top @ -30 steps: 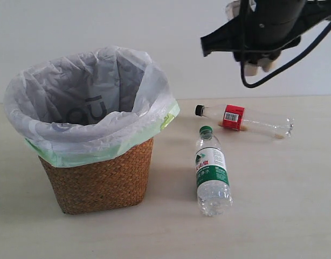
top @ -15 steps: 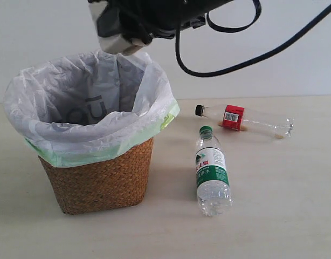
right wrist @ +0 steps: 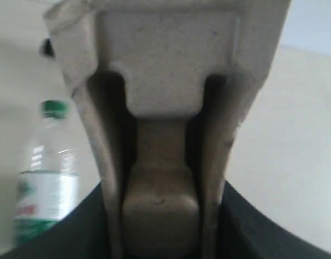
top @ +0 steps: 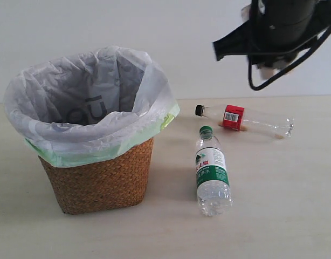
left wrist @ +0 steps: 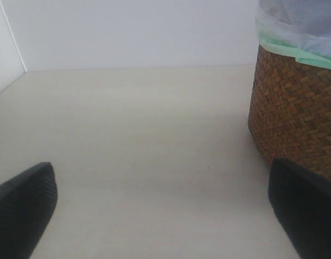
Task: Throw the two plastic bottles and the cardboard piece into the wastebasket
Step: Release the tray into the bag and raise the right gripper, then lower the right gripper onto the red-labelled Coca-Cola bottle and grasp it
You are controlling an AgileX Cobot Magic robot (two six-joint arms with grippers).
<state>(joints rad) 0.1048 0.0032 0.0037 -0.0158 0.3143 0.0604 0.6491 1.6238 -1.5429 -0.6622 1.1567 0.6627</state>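
Pale tabletop [top: 300, 216] bears the green-capped bottle [top: 212, 172] and red-labelled bottle [top: 243, 120]; the right hand [right wrist: 165, 237], clamped on the cardboard piece [right wrist: 165, 81], should next swing left over the wastebasket [top: 101, 178], left hand [left wrist: 160, 189] open.

Right claw [top: 270, 65] hangs high right of the wastebasket [top: 101, 181], clamped on the cardboard piece [right wrist: 165, 108]; left claw [left wrist: 163, 216] gapes low beside it.
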